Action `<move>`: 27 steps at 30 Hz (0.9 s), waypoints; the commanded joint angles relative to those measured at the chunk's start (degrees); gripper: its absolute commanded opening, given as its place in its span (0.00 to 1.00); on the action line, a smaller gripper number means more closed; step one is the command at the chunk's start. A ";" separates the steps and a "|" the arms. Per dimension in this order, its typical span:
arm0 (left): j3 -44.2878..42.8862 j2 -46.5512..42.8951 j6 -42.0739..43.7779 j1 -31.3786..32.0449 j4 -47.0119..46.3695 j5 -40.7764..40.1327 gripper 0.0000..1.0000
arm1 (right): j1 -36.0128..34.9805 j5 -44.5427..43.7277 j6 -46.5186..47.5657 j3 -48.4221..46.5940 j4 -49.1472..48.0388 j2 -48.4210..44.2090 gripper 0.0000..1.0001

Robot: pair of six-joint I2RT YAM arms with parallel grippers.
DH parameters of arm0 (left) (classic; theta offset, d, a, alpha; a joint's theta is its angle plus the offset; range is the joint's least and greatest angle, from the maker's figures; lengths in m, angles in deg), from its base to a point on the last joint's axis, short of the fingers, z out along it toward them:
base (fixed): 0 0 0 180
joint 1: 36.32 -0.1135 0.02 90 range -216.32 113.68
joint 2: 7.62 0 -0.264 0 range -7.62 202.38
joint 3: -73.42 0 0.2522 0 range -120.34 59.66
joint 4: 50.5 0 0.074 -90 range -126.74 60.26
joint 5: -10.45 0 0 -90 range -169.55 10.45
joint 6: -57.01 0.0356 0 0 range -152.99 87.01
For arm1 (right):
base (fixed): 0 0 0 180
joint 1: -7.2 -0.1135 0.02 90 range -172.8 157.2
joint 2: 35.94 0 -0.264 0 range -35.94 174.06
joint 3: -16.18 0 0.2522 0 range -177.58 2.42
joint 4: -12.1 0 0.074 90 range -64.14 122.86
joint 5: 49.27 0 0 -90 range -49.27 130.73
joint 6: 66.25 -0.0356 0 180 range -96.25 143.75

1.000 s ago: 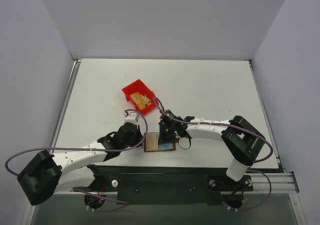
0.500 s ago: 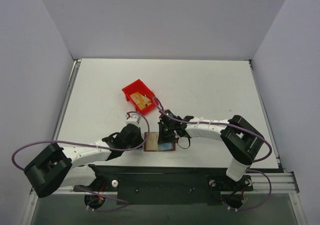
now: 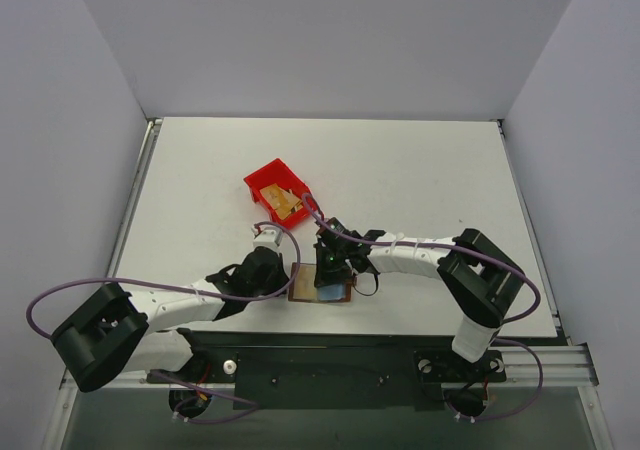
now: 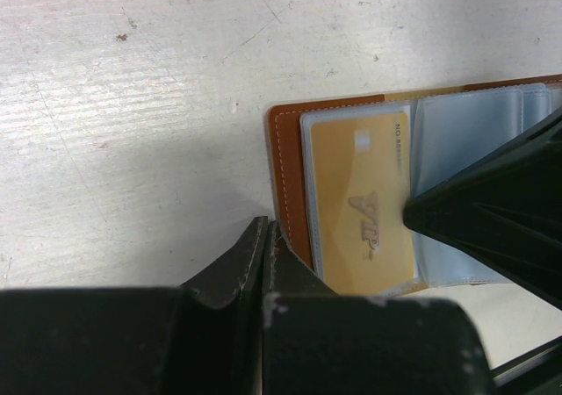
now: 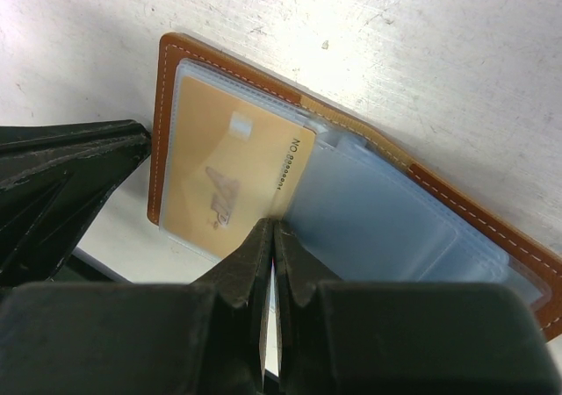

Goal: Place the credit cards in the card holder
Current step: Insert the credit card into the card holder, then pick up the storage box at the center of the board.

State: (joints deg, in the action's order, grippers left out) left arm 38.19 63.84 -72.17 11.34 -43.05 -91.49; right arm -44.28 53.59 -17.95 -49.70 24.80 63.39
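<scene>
On your white desk [image 3: 420, 180], near its front edge, the card holder [image 5: 369, 211] lies open, one gold credit card [image 5: 228, 180] in its left clear pocket. Your right hand [image 5: 273, 233], pressed together, meets that card's inner edge; your left hand [image 4: 266, 237], likewise closed, seems to touch the holder's left border. More cards [image 3: 288, 204] lie in the red bin [image 3: 276, 192].

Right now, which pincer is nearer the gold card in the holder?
Right. The right pincer is at the inner edge of the gold card; the left pincer sits at the outer brown border of the card holder, off the card.
</scene>
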 commanded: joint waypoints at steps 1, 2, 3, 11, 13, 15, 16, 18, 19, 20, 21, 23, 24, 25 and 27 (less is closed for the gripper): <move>-0.06 0.52 0.24 0.15 1.47 1.84 0.00 | -0.46 -1.26 1.26 -1.58 3.08 -1.06 0.00; -0.06 0.52 0.33 0.15 1.38 1.84 0.00 | -0.37 -1.26 1.18 -1.58 2.91 -1.07 0.00; -0.06 0.52 0.33 0.15 1.47 1.92 0.00 | -0.28 -1.17 1.26 -1.58 2.91 -1.07 0.00; -1.28 -5.62 -0.81 -0.28 9.20 -0.88 0.00 | 0.50 -4.68 2.32 -1.75 4.57 -8.17 0.00; -2.95 -9.05 -0.99 -1.16 12.80 -2.38 0.00 | 1.29 -5.65 3.37 -2.98 6.59 -9.84 0.00; -4.79 -12.13 -1.08 -2.56 16.49 -3.87 0.06 | 2.43 -5.74 4.77 -4.56 8.52 -10.64 0.00; -5.41 -13.96 -1.08 -3.44 18.50 -4.57 0.10 | 2.96 -5.74 5.65 -5.09 9.84 -10.73 0.00; -7.26 -16.08 -0.73 -6.08 20.01 -4.49 0.21 | 4.55 -5.13 6.71 -7.11 11.33 -10.74 0.02; -8.57 -16.70 -0.38 -8.35 20.19 -4.14 0.27 | 5.59 -4.61 7.06 -7.99 11.78 -10.91 0.05; -9.11 -17.40 0.41 -9.42 19.93 -3.01 0.31 | 5.95 -4.25 7.67 -8.61 12.48 -11.08 0.08; -10.68 -17.50 0.85 -12.12 19.58 -2.30 0.36 | 6.91 -3.81 7.94 -9.40 12.75 -11.26 0.09; -13.57 -16.88 2.61 -16.34 18.26 -0.19 0.45 | 7.80 -3.20 8.56 -10.37 13.45 -11.96 0.16; -14.99 -15.32 3.92 -18.20 17.30 1.82 0.47 | 8.24 -3.02 8.91 -10.63 13.80 -12.49 0.18; -18.05 -14.43 4.37 -21.43 17.03 2.71 0.48 | 8.68 -2.76 9.08 -10.81 13.98 -12.75 0.20; -22.18 -10.22 4.64 -27.93 15.54 7.88 0.49 | 9.47 -2.14 9.52 -11.25 14.68 -13.46 0.22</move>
State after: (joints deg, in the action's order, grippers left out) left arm 24.48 49.08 -70.25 -7.63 -24.84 -90.64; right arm -35.89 50.25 -10.60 -58.35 35.31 53.35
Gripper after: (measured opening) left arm 0.482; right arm 0.210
